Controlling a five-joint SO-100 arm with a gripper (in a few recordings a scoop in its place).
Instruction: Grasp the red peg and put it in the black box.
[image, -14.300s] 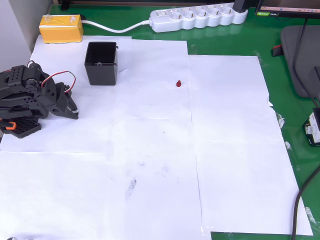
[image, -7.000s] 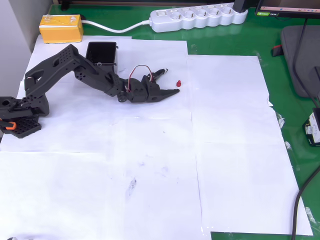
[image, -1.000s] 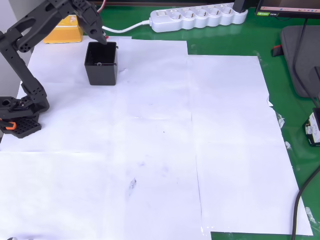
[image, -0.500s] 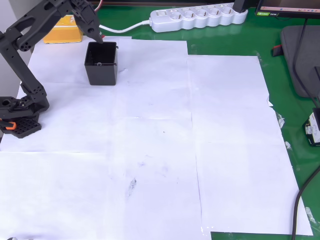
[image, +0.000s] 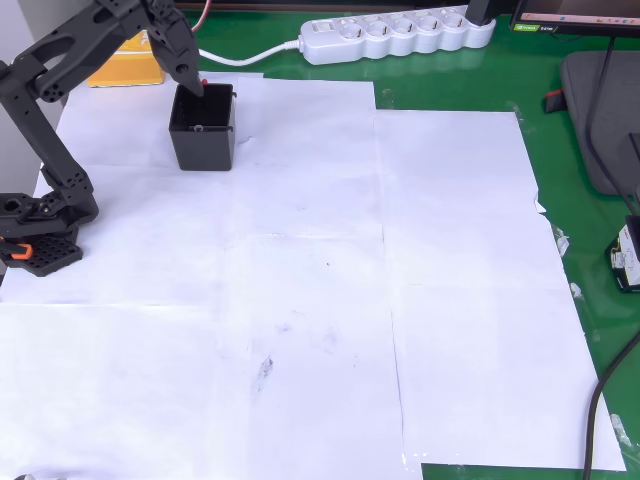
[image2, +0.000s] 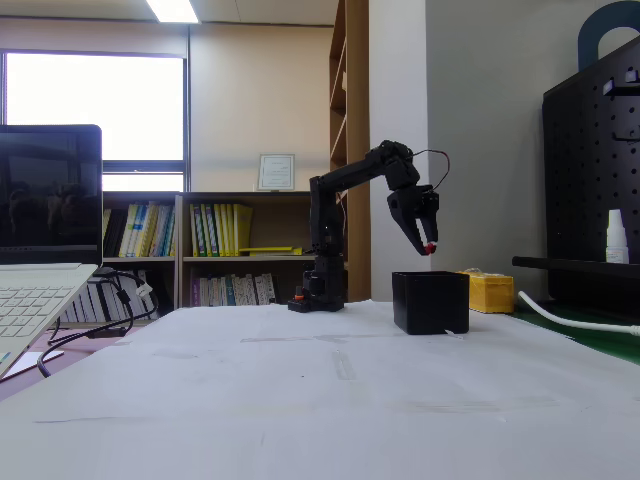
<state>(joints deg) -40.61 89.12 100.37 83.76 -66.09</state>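
**Red peg held above the black box**

The gripper (image2: 428, 245) points downward with its fingers pinched narrowly on the red peg (image2: 429, 247), which shows as a small red spot at the fingertips; in the fixed view the peg hangs in the air above the black box (image2: 430, 302), clear of its rim and not touching it; in the overhead view the gripper (image: 198, 84) lies over the box's far rim, with the red peg (image: 204, 83) showing as a speck just beside the fingertip, at the upper edge of the black box (image: 203, 140); the box stands upright on white paper sheets (image: 330, 300), its open mouth facing up; the arm (image: 60, 70) bends up and over from its base (image: 35, 235) at the left edge of the overhead view, the base resting on the paper; just behind the box in the overhead view sits a yellow block (image: 125, 62), partly covered by the arm; a white power strip (image: 395, 33) lies along the top on the green mat (image: 590, 250), its cable running left toward the yellow block; in the fixed view a laptop (image2: 45, 260) stands at the left edge, well apart from the box.
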